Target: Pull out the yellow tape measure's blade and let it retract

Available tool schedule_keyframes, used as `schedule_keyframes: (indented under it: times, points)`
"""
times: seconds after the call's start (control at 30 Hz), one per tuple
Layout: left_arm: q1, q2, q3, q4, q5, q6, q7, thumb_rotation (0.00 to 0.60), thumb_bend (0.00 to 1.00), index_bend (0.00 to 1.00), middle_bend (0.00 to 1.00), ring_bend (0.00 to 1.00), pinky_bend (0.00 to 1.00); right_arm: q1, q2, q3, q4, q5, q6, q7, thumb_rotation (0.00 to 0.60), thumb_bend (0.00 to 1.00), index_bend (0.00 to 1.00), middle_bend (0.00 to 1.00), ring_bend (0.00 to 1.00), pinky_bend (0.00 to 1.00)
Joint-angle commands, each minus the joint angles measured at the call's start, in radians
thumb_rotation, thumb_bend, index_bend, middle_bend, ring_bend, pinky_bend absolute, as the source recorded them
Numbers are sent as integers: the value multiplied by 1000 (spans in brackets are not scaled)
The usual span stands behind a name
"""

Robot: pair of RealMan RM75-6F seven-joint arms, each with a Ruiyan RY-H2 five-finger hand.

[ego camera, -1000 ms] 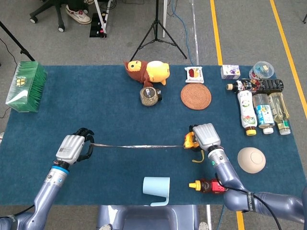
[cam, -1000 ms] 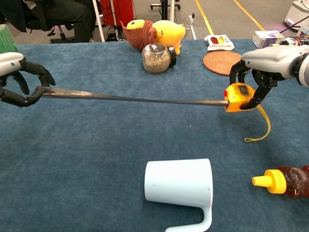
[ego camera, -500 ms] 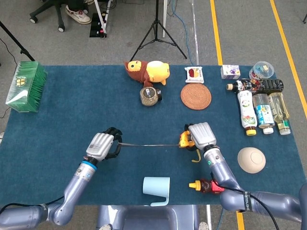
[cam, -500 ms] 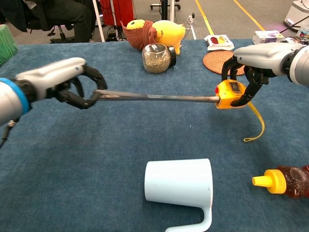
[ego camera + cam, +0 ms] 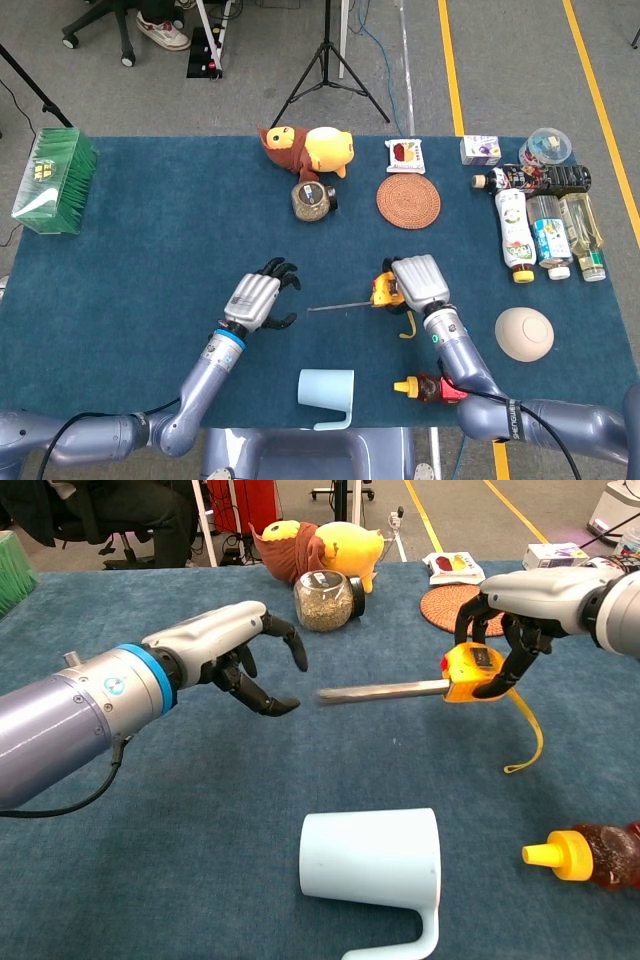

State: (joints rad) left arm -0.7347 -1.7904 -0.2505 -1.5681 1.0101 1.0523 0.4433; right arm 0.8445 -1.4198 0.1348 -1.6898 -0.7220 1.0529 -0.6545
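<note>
Tape measure (image 5: 470, 671) in right hand (image 5: 420, 284)

left hand (image 5: 240, 645) fingers spread, right hand (image 5: 520, 605) curled

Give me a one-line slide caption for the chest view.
Left hand open, blade free, right hand gripping the yellow tape measure.

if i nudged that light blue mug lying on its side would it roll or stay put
The mug lies on its round side, so it would probably roll a little. Its handle sticks out along the cloth and would likely stop it soon. It looks like light plastic, so it may simply slide.
</note>
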Motion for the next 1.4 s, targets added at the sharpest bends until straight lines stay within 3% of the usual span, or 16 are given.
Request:
schedule_keyframes:
  times: [0.03,0.27,0.8,1.0,1.2,1.4]
  points:
    - [-1,4,1,-7,12,9,-2,600,186,194,108,9,271,-1,3,1,0,0,0,3,514,258,604,570,644,651]
    - [18,59,11,-56,21,35,-4,599,186,187,106,3,266,-4,9,-2,6,-1,-3,7,514,259,604,570,643,651]
    - [153,376,62,-290,54,155,-23,599,186,187,106,3,261,-4,-15,-36,85,9,-24,-28,516,259,593,556,600,598]
    - [203,459,95,-329,91,188,-53,598,185,187,106,3,260,6,-21,-50,99,52,-44,-70,517,242,424,437,463,468]
    - [238,501,121,-335,108,199,-83,599,185,187,106,4,257,18,-22,-52,95,95,-47,-102,514,212,246,316,367,402]
    - [254,527,122,-336,98,198,-106,600,186,187,106,2,254,25,-16,-47,79,114,-42,-111,514,197,134,242,304,363]
